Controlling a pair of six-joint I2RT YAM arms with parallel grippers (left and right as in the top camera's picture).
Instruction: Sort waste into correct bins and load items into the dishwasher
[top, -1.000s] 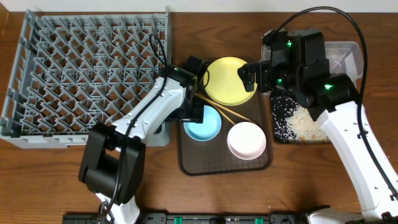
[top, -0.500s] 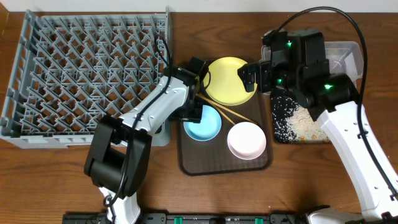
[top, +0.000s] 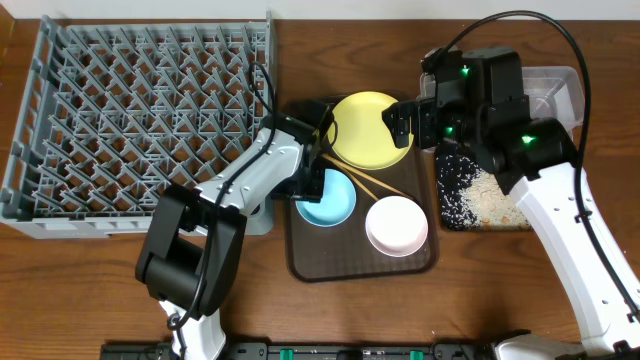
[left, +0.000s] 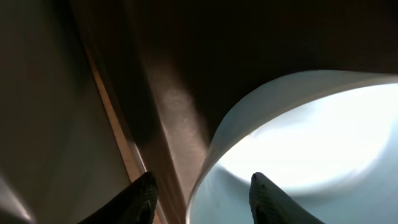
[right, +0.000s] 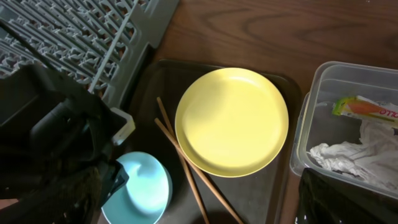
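Observation:
My left gripper (top: 312, 181) is down at the left edge of the light blue bowl (top: 330, 200) on the brown tray. In the left wrist view its jaws (left: 202, 180) straddle the bowl's rim (left: 214, 143), one finger outside and one inside, with a small gap on each side. My right gripper (top: 405, 120) hangs open and empty above the yellow plate (right: 231, 121), its fingers wide apart (right: 211, 180). Wooden chopsticks (right: 186, 162) lie crossed between plate and blue bowl (right: 140, 186). A white bowl (top: 396, 225) sits at the tray's front right.
The grey dish rack (top: 140, 110) fills the left side. The brown tray (top: 310, 262) is in the middle. The clear tub (right: 311, 106) holds a green-yellow wrapper (right: 367, 109) and white tissue (right: 348, 155). A black tray (top: 447, 215) with rice scraps (top: 490, 200) lies under my right arm.
My left gripper's fingers have come closer together around the blue bowl's rim, and the left arm's elbow has shifted slightly. The right arm has not moved.

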